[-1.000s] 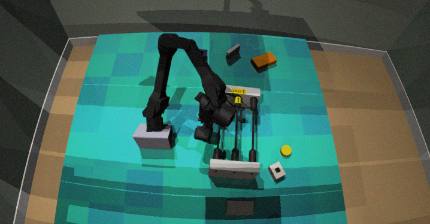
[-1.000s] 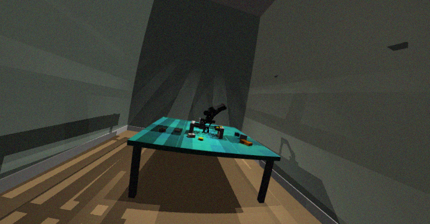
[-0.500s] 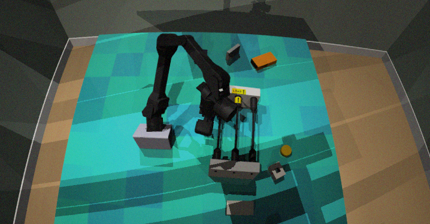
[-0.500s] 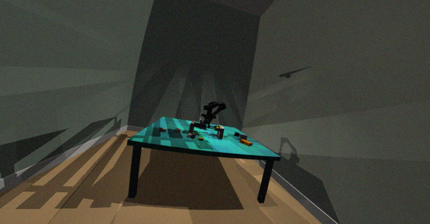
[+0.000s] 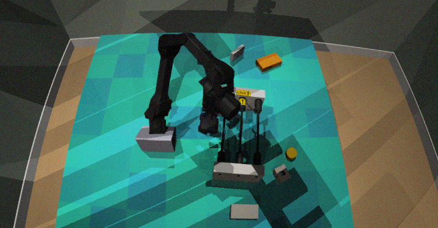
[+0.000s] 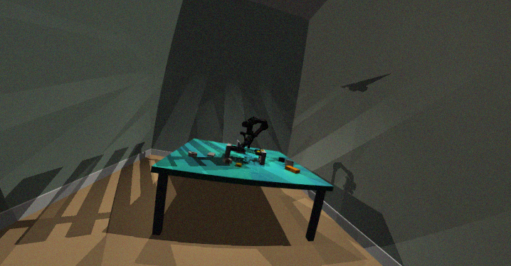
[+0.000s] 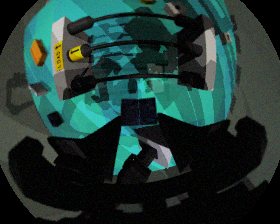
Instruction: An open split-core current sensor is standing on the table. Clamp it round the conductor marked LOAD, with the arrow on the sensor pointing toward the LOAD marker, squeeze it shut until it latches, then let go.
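You are holding the dark split-core current sensor [image 7: 138,111] clamped in the pincer [image 7: 139,117], the yellow-banded LOAD conductor [image 5: 241,131] [image 7: 136,43] running between two black cables.

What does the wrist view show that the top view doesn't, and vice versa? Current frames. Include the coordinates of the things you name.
Wrist only: a dark two-part piece [image 7: 138,111], probably the sensor, gripped between the fingers; a small dark block [image 7: 56,118] lying on the table.

Top only: the arm's elbow [image 5: 169,42], and the row of small holes [image 5: 238,175] in the outer face of one cable support.

Both: the LOAD marker [image 5: 243,92] [image 7: 59,56], the three cables [image 5: 241,128] [image 7: 136,44] and the orange block [image 5: 268,61] [image 7: 38,52].
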